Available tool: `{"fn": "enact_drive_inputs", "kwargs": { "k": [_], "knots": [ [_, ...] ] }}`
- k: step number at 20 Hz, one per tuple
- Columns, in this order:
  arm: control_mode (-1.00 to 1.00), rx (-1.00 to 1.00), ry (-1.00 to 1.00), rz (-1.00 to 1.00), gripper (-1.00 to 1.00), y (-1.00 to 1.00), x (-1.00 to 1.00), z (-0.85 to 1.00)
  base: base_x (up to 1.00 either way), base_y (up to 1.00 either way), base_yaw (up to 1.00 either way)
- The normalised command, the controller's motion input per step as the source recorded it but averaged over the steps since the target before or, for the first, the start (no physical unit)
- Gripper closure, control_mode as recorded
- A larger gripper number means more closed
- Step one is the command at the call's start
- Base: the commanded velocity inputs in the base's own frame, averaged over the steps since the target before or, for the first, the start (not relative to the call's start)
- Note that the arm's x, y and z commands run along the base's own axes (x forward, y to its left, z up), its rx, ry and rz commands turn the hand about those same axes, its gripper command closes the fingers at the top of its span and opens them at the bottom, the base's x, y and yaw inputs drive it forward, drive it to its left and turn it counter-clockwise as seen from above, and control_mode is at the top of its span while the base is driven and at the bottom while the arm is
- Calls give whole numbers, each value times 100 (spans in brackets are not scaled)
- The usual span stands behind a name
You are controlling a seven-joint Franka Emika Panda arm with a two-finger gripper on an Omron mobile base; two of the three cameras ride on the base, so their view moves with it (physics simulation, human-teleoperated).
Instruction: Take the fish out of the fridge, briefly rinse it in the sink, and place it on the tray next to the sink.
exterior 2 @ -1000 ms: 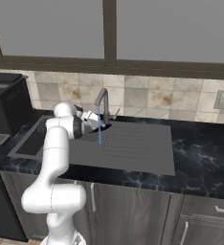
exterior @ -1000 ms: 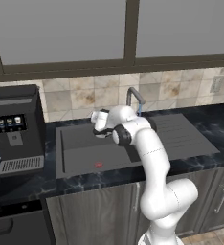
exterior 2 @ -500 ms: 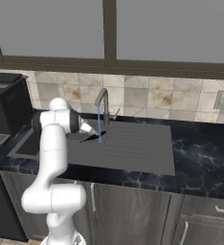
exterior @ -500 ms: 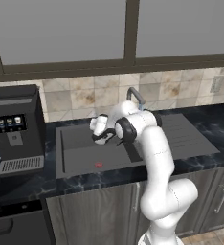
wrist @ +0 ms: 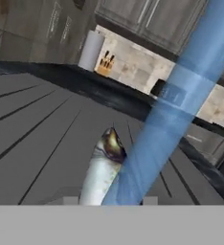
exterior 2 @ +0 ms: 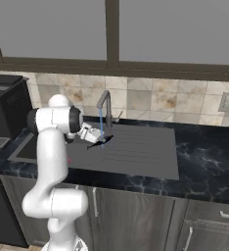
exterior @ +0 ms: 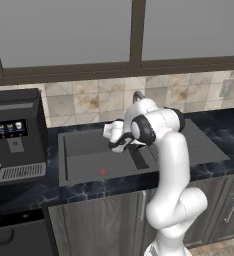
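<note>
The robot's two-finger claw (exterior 2: pixel 98 140) was clamped narrow on the small slender dark grey-black fish (exterior 2: pixel 100 142), whose body stuck out past the fingers; in the hand view the fish (wrist: pixel 102 167) looked pale and silvery along its length with a darker end farthest from the claw. The claw (exterior: pixel 120 143) hung over the wide rectangular matte grey sink (exterior: pixel 84 155), a little above its floor, with the small red drain mark (exterior: pixel 103 172) lower and off to the side of it.

A blue stream of water (exterior 2: pixel 101 125) fell from the thin upright faucet (exterior 2: pixel 104 105) just above and behind the claw. In the hand view the stream (wrist: pixel 171 110) crossed right beside the fish and seemed to touch its flank, though I could not tell whether it struck the fish squarely.

Beyond the claw lay the ribbed grey draining board (exterior 2: pixel 141 147), and around that the black marbled worktop (exterior 2: pixel 204 162). Far to the other side stood a black coffee machine (exterior: pixel 16 135).

Judged from this: step 1, taking the fish out of the fridge, was done, since the fish was in the claw at the sink. Step 2, the rinse, was under way. Step 3, setting it on the tray, was left.
</note>
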Motion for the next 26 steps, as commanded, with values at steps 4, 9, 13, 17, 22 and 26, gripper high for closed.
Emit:
{"fn": "enact_drive_inputs", "kwargs": {
  "k": [4,9,13,17,22,26],
  "knots": [
    [-100,0,-16,-6,100,-3,4,8,0,0,0],
    [-100,0,-17,-9,100,75,15,0,0,0,0],
    [-100,-2,-26,-15,100,49,93,0,0,0,0],
    [-100,0,-26,-2,100,-39,38,13,0,0,0],
    [-100,-6,-21,23,100,33,-80,-14,0,0,0],
    [-100,-5,-28,19,100,76,-100,-6,0,0,0]
  ]
}}
